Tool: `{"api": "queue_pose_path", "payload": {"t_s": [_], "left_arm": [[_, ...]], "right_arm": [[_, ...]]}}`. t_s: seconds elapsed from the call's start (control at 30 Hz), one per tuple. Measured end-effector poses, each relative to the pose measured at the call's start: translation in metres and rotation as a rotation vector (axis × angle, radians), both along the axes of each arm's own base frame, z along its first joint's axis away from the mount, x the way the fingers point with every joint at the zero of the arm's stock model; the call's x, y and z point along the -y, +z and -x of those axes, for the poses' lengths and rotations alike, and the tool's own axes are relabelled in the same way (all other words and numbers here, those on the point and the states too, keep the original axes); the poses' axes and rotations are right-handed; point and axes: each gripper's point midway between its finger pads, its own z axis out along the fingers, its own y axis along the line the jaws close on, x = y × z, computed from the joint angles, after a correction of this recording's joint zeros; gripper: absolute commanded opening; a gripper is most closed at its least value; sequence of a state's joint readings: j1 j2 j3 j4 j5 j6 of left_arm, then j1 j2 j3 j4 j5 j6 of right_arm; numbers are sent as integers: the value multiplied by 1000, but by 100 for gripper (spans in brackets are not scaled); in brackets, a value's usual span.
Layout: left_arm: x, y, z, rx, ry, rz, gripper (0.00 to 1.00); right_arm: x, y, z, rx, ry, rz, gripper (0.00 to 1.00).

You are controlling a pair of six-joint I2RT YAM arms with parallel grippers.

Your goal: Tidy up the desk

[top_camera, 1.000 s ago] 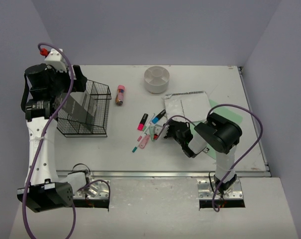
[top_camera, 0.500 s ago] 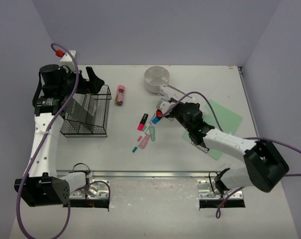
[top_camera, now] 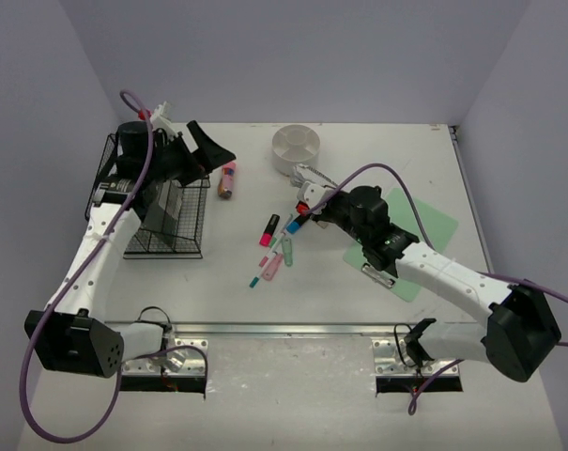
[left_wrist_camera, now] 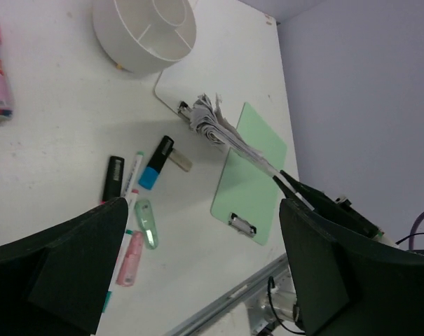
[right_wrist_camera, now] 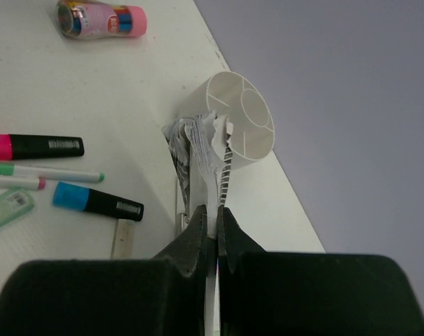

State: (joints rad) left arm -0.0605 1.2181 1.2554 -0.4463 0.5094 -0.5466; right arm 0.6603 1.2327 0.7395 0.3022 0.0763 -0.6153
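The left arm now reaches further inward and the right arm is higher than a second ago, the left end effector (left_wrist_camera: 203, 210) gaping empty above the tabletop (top_camera: 218, 301) beneath them, the right end effector (right_wrist_camera: 212, 210) pinching a crumpled paper bundle (right_wrist_camera: 194, 143) whose loose sheets may slip free or nudge the round organizer (right_wrist_camera: 243, 119) beside it.

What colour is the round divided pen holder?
White; the pen holder shows best in the left wrist view.

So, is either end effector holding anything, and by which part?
The right end effector pinches the crumpled paper by its near edge; the left end effector holds nothing.
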Motion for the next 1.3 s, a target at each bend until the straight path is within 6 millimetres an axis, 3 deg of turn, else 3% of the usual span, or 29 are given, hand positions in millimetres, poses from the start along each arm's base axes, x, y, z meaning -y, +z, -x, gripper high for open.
{"api": "queue_pose_path", "payload": {"t_s": [0.07,0.27,0.37,0.67,1.0,1.13,1.3], "left_arm": [[9,-8,1,-55,12,46,86],[70,-44,8,-262,-69,139,84],[88,-63,6,-363,-85,186,84],[112,-121,1,-595,-78,275,85],[142,-139,1,-672,-135,323,88],[160,-144,3,-699,-171,342,76],[183,-141,0,-694,-224,358,33]], "right_arm": [[-4,-3,4,-12,10,5,0],[-27,-9,26,-34,52,24,0],[-37,-10,36,-33,60,31,0],[-47,-12,42,-40,21,30,0],[-51,-16,42,-43,7,26,0],[-54,-17,42,-41,12,20,0],[-58,-18,45,-52,21,8,0]]}}
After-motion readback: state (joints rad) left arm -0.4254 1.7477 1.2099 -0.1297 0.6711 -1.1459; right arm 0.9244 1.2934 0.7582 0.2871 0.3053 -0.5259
